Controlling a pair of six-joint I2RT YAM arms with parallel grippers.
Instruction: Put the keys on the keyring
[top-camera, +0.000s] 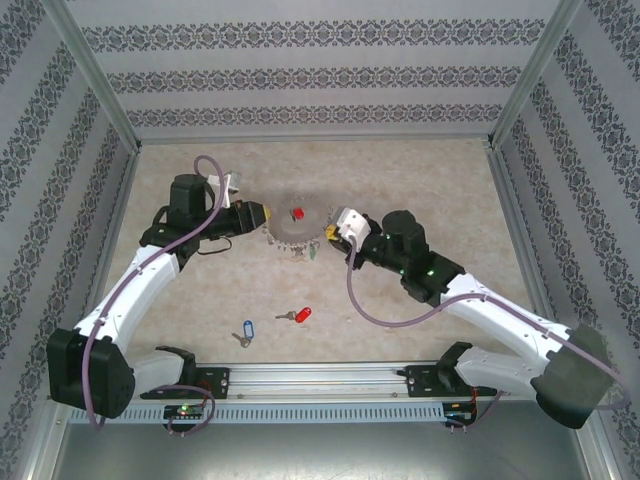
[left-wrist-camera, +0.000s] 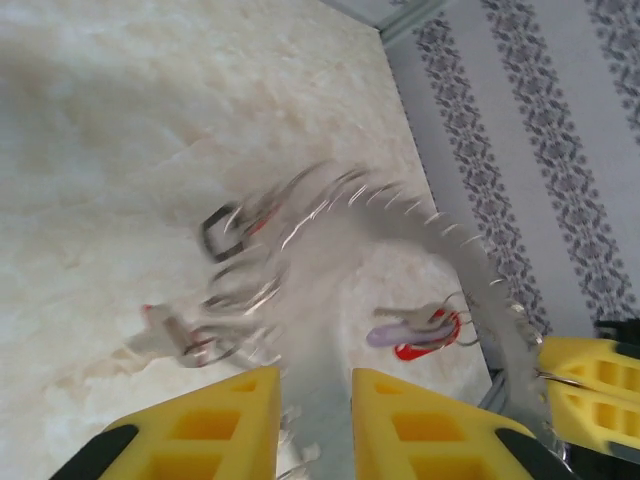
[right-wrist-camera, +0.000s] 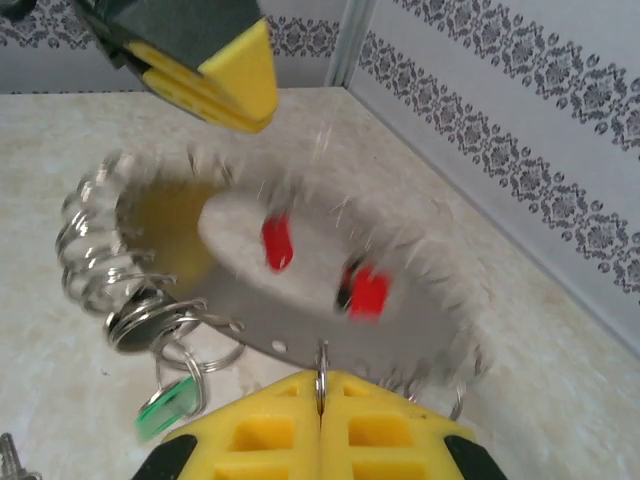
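Steadying the keyring (top-camera: 290, 238) at the centre of the table (top-camera: 450, 190), the right gripper (right-wrist-camera: 320, 385) pinches its rim tight while the left gripper (left-wrist-camera: 315, 385) straddles the opposite rim, fingers narrowly parted; the red-tagged key (top-camera: 298, 315) and blue-tagged key (top-camera: 245, 331) lie loose toward the near edge.

right hand (right-wrist-camera: 320, 388): clamped on keyring (right-wrist-camera: 258, 322) rim | keyring blurred | red tag (right-wrist-camera: 370, 292) apparently inside ring

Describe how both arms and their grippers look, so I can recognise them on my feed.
Both arms match: the left arm and right arm have white links, black joints and a looping mauve cable. The left gripper and right gripper end in yellow wedge-shaped fingers with moulded square pockets.
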